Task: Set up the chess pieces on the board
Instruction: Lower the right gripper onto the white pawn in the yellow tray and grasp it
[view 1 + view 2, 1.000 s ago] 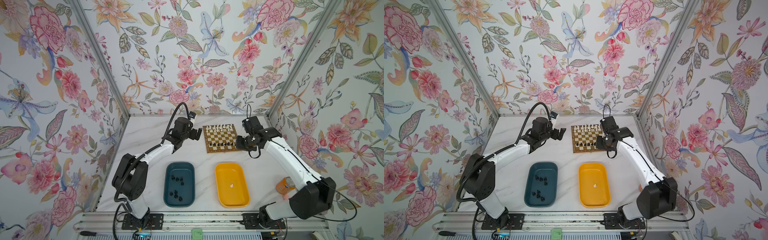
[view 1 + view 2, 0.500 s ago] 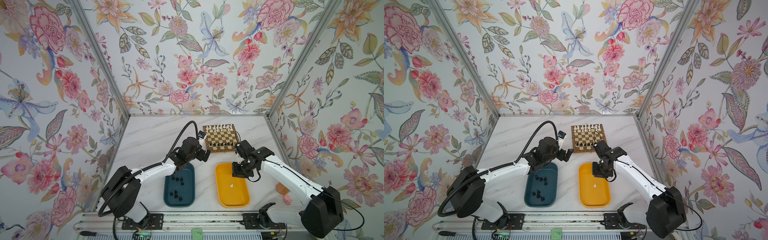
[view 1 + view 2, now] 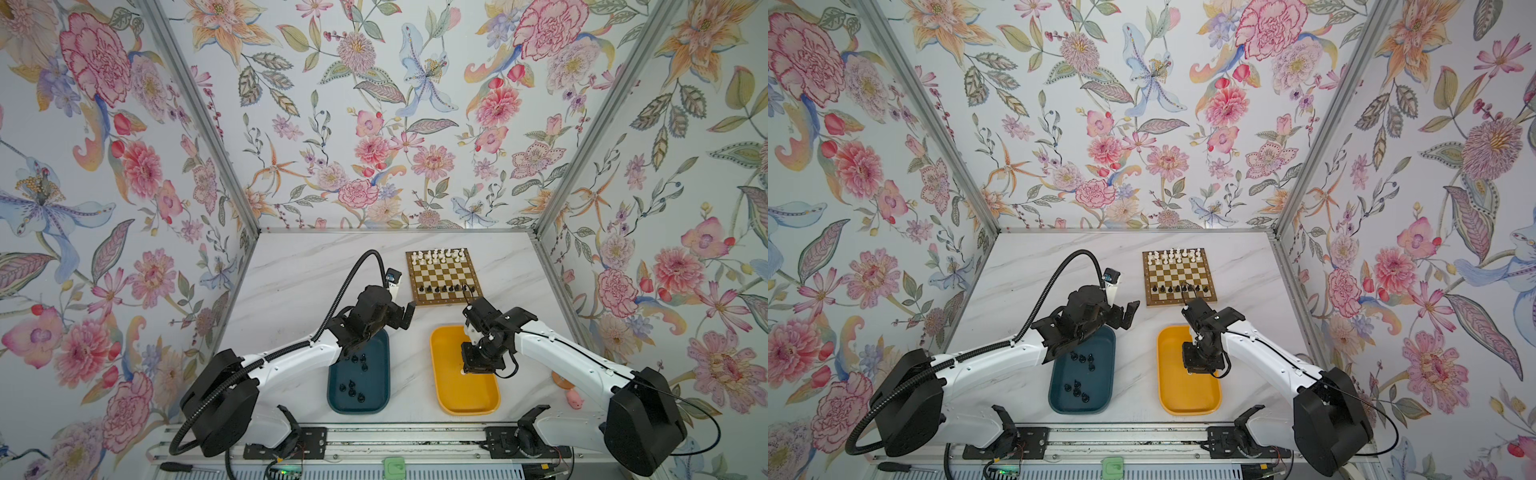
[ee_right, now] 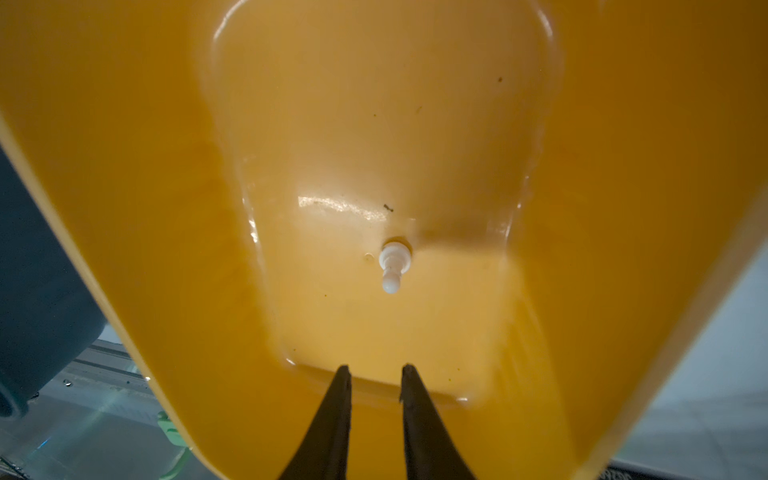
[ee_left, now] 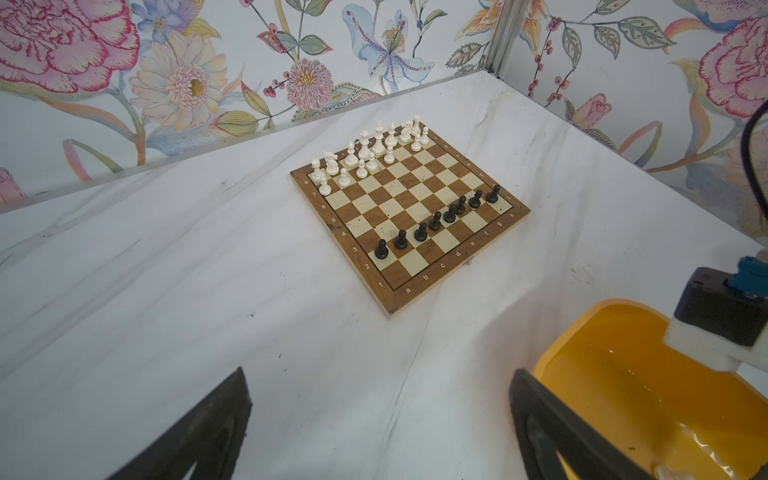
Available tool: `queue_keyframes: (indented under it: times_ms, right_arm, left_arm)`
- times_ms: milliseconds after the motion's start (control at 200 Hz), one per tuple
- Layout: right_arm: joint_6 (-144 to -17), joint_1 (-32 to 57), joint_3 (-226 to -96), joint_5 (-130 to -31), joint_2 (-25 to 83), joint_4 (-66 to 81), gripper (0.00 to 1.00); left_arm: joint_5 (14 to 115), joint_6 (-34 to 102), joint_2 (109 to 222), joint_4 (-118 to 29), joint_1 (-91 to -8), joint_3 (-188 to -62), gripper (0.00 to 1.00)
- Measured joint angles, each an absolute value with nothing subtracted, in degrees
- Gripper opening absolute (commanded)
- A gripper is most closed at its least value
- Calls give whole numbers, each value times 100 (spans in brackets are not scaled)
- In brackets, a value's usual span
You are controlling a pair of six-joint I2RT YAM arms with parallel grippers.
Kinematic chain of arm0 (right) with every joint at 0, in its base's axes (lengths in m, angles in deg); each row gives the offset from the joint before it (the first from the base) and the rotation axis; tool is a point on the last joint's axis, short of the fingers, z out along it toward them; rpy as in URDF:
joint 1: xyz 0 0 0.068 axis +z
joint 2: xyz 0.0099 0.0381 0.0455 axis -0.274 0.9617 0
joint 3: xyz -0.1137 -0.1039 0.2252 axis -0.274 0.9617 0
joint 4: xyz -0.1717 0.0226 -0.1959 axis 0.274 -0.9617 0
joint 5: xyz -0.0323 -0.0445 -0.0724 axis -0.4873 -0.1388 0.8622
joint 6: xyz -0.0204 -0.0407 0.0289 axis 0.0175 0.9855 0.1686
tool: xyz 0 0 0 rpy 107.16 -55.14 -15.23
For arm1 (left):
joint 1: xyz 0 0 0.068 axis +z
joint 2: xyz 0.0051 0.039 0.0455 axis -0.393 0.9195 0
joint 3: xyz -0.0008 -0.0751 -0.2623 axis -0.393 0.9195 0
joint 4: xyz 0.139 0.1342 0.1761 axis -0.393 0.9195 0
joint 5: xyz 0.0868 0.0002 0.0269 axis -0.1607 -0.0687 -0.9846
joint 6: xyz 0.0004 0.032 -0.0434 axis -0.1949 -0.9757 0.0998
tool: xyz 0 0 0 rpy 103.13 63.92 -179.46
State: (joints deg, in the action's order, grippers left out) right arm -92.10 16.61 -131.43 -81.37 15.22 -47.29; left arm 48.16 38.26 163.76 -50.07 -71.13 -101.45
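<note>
Right hand (image 4: 375,368) moved over yellow tray (image 4: 124,166), white pawn (image 4: 392,266) just ahead.

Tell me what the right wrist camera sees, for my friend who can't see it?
One tiny white pawn sits alone in a shiny yellow tray. The right gripper hovers just short of it, black fingertips slightly apart, holding nothing.

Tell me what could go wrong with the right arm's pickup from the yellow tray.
1. The white piece is tiny and stands upright on the glossy yellow tray. The right gripper, jaws narrowly apart and empty, may nudge it away instead of pinching it.
2. Gripped askew, it could land tilted on the board and topple the crowded white pieces.
</note>
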Motion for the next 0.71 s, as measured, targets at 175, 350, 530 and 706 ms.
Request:
queue_keyframes:
  times_ms: [175, 350, 530, 706]
  right_arm:
    - [-9210, 1665, -13073, -8052, 1771, -4460, 24]
    - [-9205, 1665, -13069, -8010, 2012, -4220, 24]
    - [-9201, 1665, -13071, -7973, 2248, -4093, 22]
    - [-9188, 1665, -13071, -7907, 2281, -4054, 21]
  left_arm:
    - [4711, 3826, 16372, -5001, -7122, -10129, 98]
    - [4670, 3823, 16324, -4968, -7122, -10129, 98]
    - [4587, 3802, 16319, -4959, -7122, -10129, 98]
    - [4567, 3756, 16319, -4920, -7122, -10132, 98]
